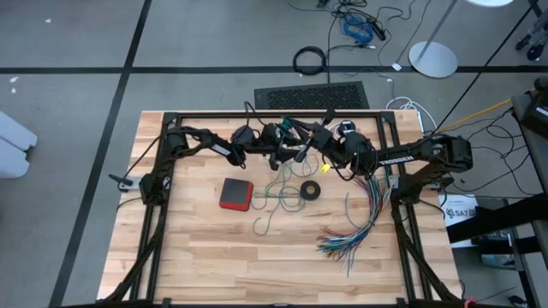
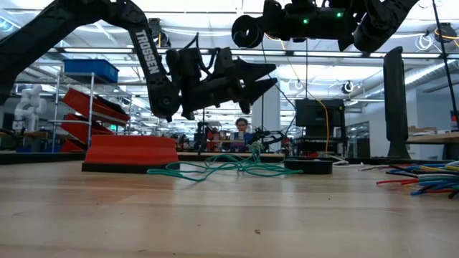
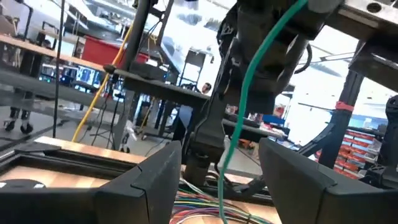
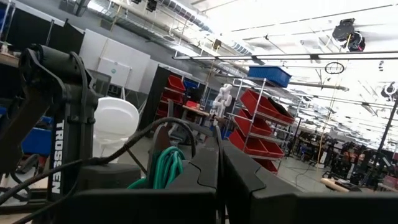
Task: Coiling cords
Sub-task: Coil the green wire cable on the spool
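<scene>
Teal cord (image 2: pixel 222 166) in loose tangle

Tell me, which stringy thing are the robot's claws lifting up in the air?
The teal-green cord. It hangs between the left gripper and the right gripper, above the table. The multicoloured wires just lie fanned out flat, untouched.

Industrial robotics lab: red-bin shelving (image 4: pixel 261 124), workbenches (image 3: pixel 56 53).
</scene>
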Robot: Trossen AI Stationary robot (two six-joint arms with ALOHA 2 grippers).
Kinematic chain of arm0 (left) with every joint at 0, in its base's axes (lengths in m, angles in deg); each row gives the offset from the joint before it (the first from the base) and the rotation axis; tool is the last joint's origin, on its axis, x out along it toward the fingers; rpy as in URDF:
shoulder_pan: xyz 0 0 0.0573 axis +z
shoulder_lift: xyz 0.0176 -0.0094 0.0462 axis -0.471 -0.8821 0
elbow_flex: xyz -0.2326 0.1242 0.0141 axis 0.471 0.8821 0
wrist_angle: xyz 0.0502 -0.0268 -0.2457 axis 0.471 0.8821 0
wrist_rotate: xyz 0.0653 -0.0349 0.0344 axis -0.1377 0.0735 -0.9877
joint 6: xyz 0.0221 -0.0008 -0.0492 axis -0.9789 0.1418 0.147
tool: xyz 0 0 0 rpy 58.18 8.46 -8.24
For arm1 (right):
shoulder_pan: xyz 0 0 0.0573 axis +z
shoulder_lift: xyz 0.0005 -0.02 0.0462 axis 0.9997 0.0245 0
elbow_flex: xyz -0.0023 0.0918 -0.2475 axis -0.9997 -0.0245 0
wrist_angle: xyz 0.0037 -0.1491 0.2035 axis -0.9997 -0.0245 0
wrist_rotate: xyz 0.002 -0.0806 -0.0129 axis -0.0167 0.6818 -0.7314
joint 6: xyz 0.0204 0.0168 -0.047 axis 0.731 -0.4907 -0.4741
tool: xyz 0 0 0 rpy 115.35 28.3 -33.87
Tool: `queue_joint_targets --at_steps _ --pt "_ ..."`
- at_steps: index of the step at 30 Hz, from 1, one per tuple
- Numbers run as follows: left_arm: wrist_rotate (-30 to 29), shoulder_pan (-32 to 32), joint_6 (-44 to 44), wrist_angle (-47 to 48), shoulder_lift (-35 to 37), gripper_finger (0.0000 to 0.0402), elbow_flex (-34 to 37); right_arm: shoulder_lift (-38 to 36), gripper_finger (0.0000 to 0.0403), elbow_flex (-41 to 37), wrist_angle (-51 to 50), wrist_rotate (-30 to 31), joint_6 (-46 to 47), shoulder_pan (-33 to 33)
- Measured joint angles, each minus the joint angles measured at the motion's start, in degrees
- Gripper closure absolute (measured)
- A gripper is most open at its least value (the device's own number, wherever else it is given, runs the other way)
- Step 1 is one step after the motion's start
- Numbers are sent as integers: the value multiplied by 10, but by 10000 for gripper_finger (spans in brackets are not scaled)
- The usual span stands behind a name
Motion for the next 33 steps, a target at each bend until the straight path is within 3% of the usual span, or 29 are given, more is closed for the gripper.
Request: queue_joint_targets --at_steps 16,33 --pt "2 9 -23 63 0 230 1 0 403 0 1 0 0 0" --pt "7 10 -47 62 0 303 1 0 403 0 1 0 0 0"
